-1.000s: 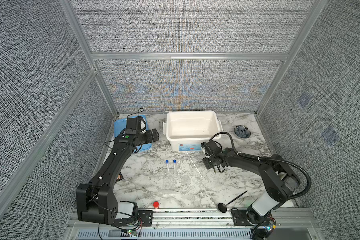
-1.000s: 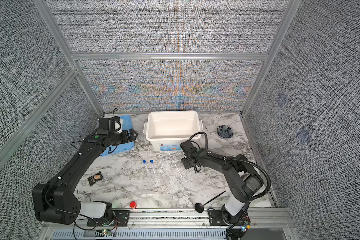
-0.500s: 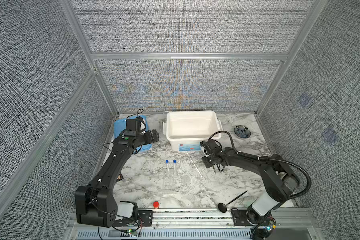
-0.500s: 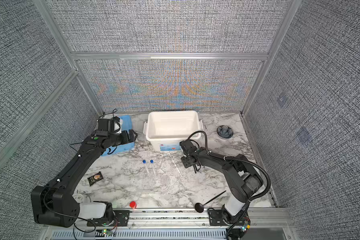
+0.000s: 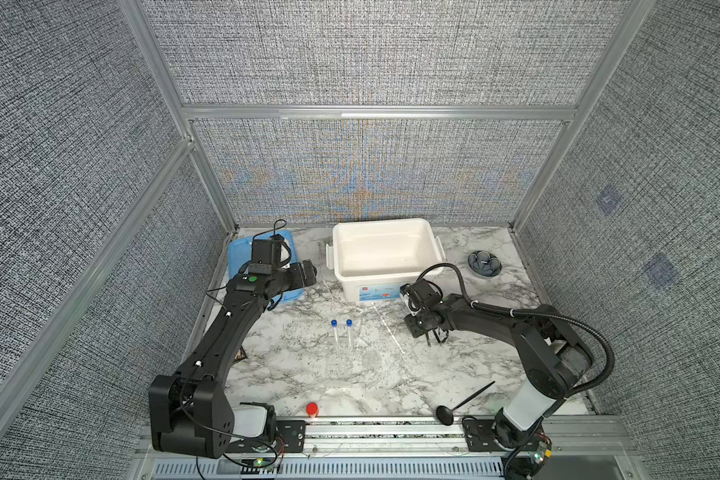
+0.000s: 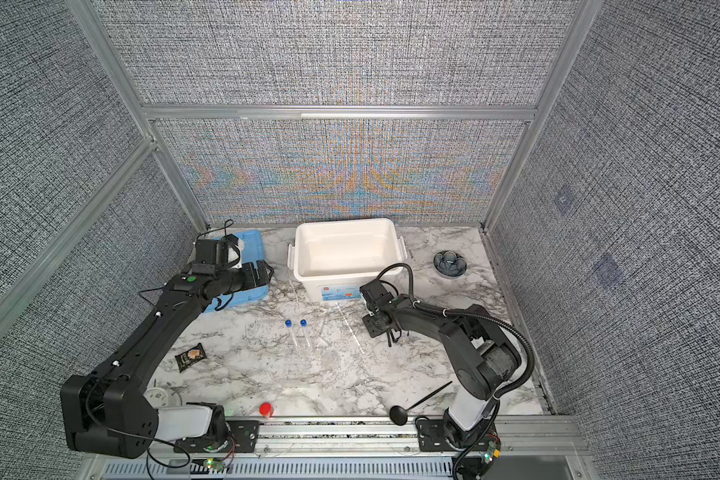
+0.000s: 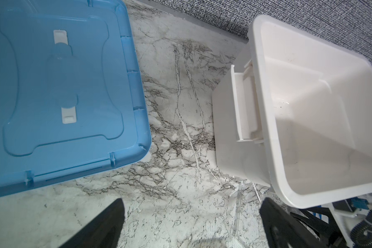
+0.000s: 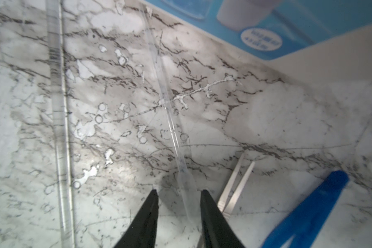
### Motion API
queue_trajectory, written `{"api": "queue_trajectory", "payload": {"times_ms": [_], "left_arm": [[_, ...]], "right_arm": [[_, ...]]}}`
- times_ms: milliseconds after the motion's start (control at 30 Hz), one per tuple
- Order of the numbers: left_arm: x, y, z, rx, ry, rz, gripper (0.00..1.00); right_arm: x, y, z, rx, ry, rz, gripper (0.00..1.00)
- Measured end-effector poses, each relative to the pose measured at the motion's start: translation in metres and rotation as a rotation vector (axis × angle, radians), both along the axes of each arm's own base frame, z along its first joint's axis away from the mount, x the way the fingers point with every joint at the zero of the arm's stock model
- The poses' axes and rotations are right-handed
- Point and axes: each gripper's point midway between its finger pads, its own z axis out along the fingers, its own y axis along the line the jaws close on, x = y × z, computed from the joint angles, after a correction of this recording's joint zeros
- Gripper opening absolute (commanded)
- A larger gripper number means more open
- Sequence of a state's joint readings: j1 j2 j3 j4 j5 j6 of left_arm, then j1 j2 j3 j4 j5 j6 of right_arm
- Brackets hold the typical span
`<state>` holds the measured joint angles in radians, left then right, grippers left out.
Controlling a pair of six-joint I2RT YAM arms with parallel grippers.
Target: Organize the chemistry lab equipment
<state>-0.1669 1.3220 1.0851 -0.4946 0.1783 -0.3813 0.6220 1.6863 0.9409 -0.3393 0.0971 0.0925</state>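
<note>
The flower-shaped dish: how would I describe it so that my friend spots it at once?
Start at the white tub at the back of the marble table. To its right, near the back right corner, a small grey-blue dish sits alone. Only it is shaped like a flower with rounded petals.

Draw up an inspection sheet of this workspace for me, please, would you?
Surface: marble table, small ring marks.
Job's things: two tubes side by side mid-table; droppers beside them; tweezers and forceps by the right hand; bin empty, lid off to its left.
Clutter: ladle and red cap at the front edge; dish back right; packet and white dial near the left arm's base.
Hands: left hand open over bare table between lid and bin; right hand open, straddling one of the droppers.
Cables: hose loops over the right arm.
Surroundings: grey woven walls, aluminium frame.
</note>
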Motion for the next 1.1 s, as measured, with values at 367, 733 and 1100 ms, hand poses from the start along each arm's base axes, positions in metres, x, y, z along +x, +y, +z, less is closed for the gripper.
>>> {"api": "queue_trajectory", "payload": {"times_ms": [367, 733, 1100], "left_arm": [[0.003, 0.002, 0.002, 0.014, -0.012, 0.006, 0.99], [0.004, -0.001, -0.001, -0.001, -0.013, -0.001, 0.99], [0.011, -0.029, 0.018, -0.151, -0.016, -0.084, 0.98]], "right_arm": [[-0.013, 0.001, 0.000, 0.020, 0.028, 0.012, 0.33], [-0.005, 0.001, -0.005, 0.003, 0.013, 0.002, 0.37], [-0.015, 0.006, -0.004, 0.034, -0.006, 0.007, 0.07]]}}
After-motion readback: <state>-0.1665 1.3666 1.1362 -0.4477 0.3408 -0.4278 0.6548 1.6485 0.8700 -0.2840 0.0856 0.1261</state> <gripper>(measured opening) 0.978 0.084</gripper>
